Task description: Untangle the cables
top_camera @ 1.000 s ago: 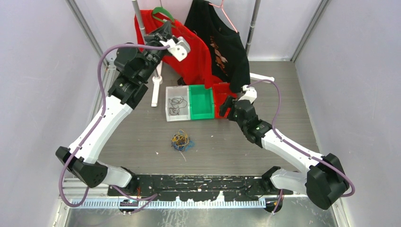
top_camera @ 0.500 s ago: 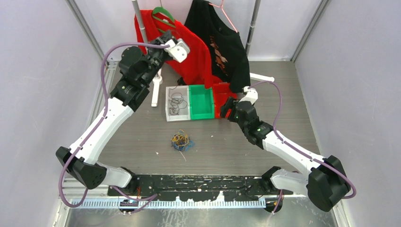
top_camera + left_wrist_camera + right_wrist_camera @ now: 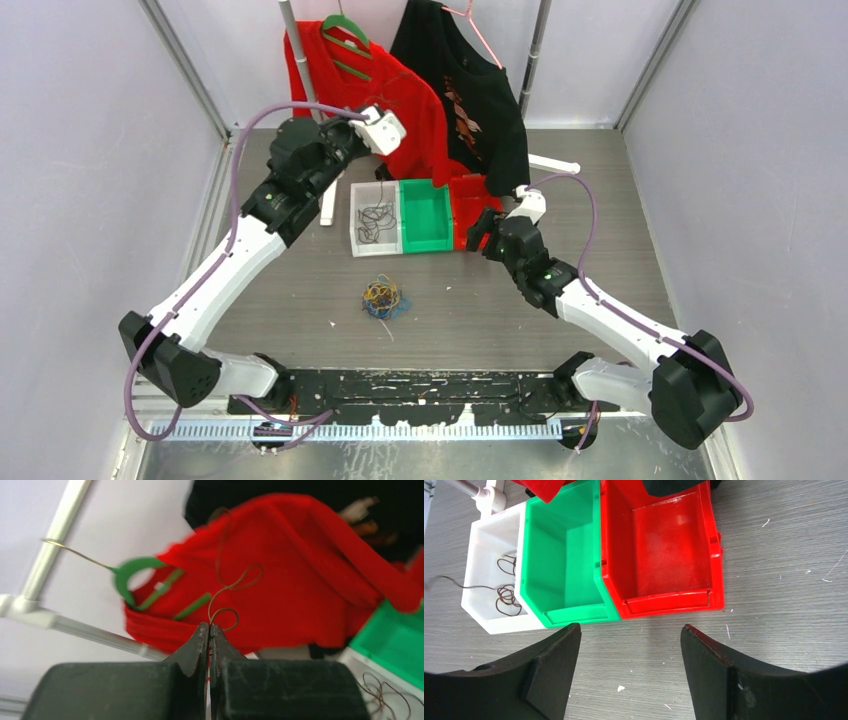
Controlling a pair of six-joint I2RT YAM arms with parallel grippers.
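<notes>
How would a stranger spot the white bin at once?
Three bins stand in a row near the middle of the grey table. The white bin is at the left end, beside the green bin; it alone holds thin dark wires.

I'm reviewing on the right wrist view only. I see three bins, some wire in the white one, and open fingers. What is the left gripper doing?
Observer: The left gripper is shut on one thin dark cable strand. It is pinched at the fingertips and raised in front of a red shirt.
Operator: Where's the rest of the tangle?
Observer: The clump of cables lies on the table, on the near side of the white bin, with nothing touching it.
Operator: Is the strand free of it?
Observer: In the left wrist view it curls up from the jaws in loose loops, and no link to the clump shows.
</notes>
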